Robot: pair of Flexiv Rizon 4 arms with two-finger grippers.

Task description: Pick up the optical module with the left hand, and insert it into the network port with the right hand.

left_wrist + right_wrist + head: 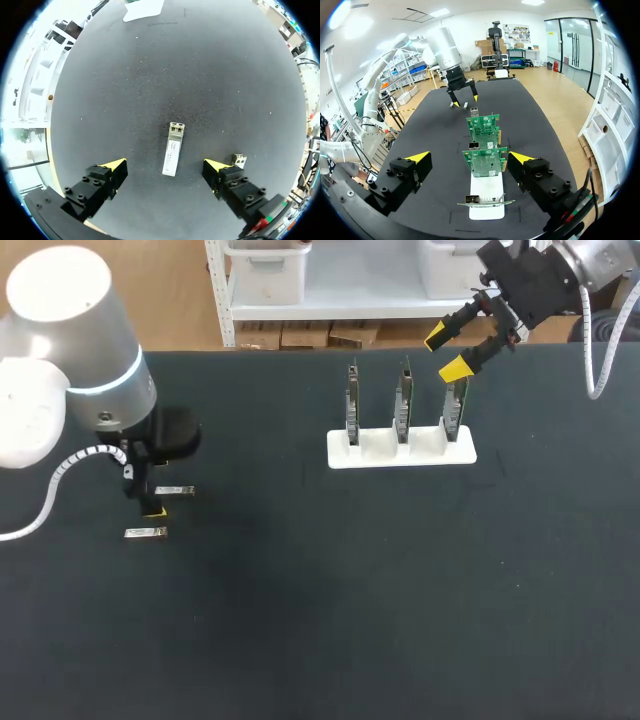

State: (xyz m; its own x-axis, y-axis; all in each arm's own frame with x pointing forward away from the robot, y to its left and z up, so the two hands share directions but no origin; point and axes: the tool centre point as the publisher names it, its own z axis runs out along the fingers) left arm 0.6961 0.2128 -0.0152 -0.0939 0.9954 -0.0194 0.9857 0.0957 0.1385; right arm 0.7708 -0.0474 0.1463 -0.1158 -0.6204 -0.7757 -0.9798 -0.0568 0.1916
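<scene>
Module (173,149): slim silvery bar, likely metal | left claw (165,166) spread astride | right claw (469,158) spread over green boards (485,162)

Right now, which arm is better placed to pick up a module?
The left: its open jaws straddle an optical module on the table; the right arm's jaws hang far off, by the circuit boards.

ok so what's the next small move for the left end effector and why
Probably lower the left end effector straight down: its fingers are open and the optical module lies on the table between them, untouched. A second module sits by one finger, so keep centred.
</scene>
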